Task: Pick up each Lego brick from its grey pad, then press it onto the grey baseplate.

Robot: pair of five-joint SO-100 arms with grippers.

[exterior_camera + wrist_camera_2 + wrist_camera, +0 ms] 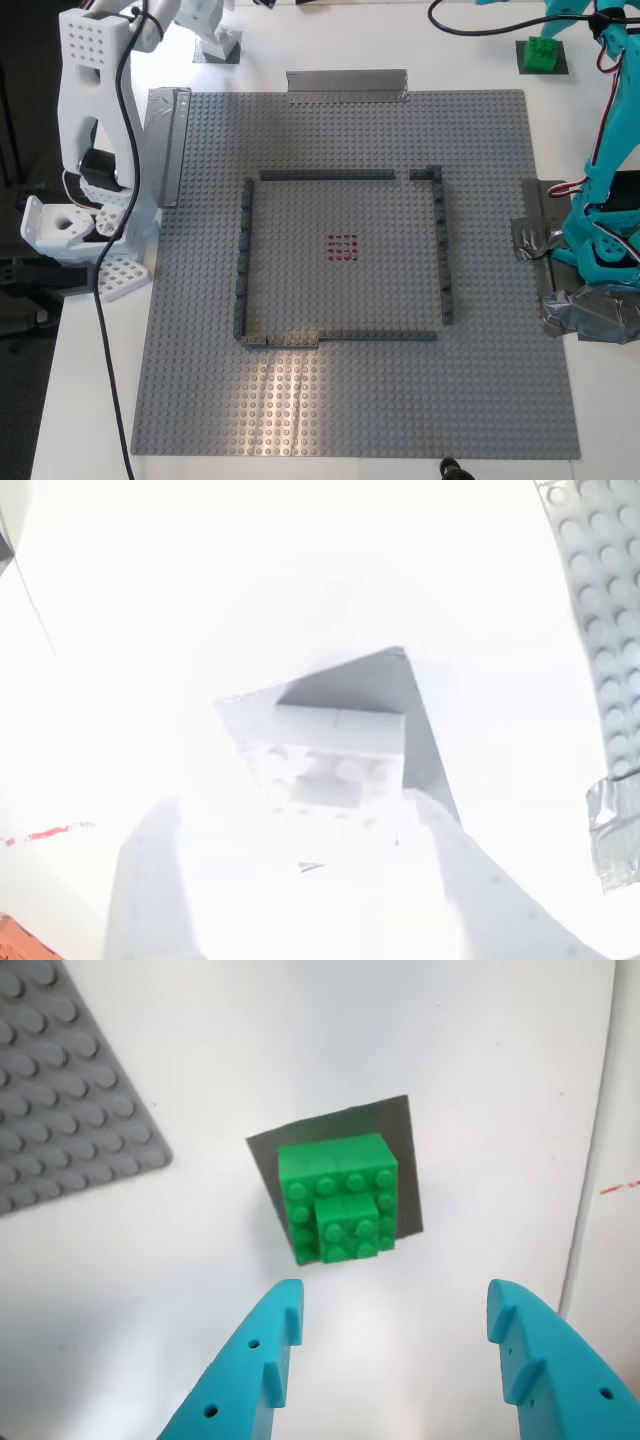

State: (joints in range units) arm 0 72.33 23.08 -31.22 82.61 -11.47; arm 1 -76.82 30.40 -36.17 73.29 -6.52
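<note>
Green is the brick [338, 1196] that sits on its dark grey pad [400, 1150], on the white counter [300, 1050] just past one corner of the grey baseplate [350, 400]. It has a smaller green block on top of it. My first claw [392, 1345] is teal and hangs above this brick. Its two fingers are wide apart and hold nothing, and the brick is a little way in front of the tips.

The white brick [335, 760] sits on the other grey pad [400, 700], beside another corner of the baseplate. My second claw [300, 900] is white and is right at this brick. The second wrist view is very bright and washed out, so I cannot tell if the fingers are apart or squeezing the brick.

On the baseplate, thin dark grey bricks [440, 250] make a square outline with small gaps. A little patch of red studs [342, 247] is in the middle of that square. Silver tape strips [347, 84] hold down edges of the baseplate. I cannot see any writing or labels to read.
</note>
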